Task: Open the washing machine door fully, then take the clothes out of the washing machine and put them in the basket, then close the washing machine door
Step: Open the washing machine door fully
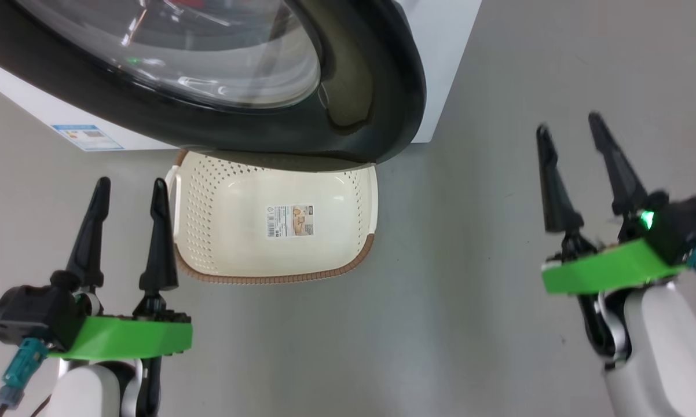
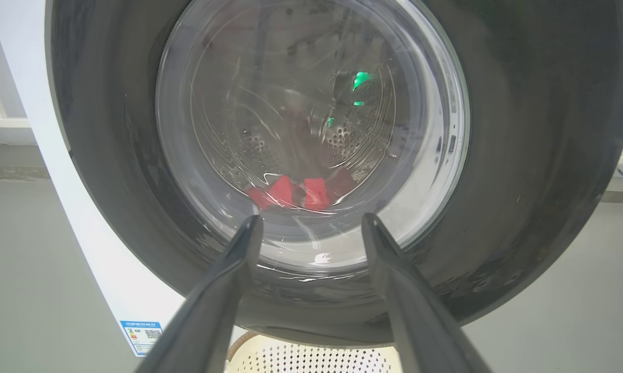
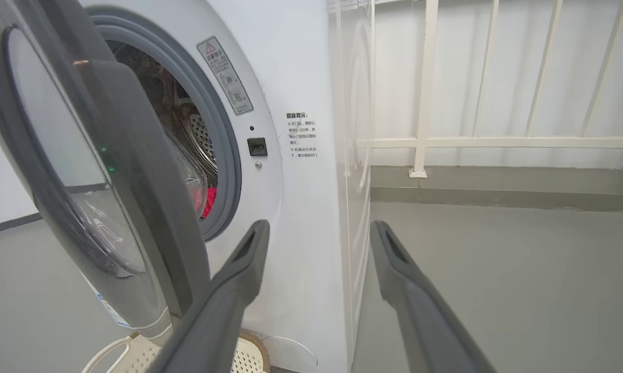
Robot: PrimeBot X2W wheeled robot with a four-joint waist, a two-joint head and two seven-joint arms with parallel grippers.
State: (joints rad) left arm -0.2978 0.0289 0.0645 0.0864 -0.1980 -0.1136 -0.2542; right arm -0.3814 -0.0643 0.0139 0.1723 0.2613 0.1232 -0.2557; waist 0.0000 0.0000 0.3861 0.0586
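Observation:
The washing machine door [image 1: 383, 87], a glossy black rim around bulging glass, stands partly open over the basket [image 1: 232, 231], which is cream with a brown rim and a sticker on its bottom. In the right wrist view the door [image 3: 135, 197] swings out from the white washing machine [image 3: 301, 217], and the red clothes [image 3: 209, 201] show in the drum. Through the glass in the left wrist view the clothes [image 2: 315, 192] lie low in the drum. My left gripper [image 1: 131, 188] is open, left of the basket. My right gripper [image 1: 568, 124] is open, right of the door, holding nothing.
Grey floor [image 1: 469, 289] spreads to the right of the basket and machine. A white railing [image 3: 425, 140] with a curtain behind it stands past the machine's side. A blue label [image 2: 143, 334] marks the machine's lower front corner.

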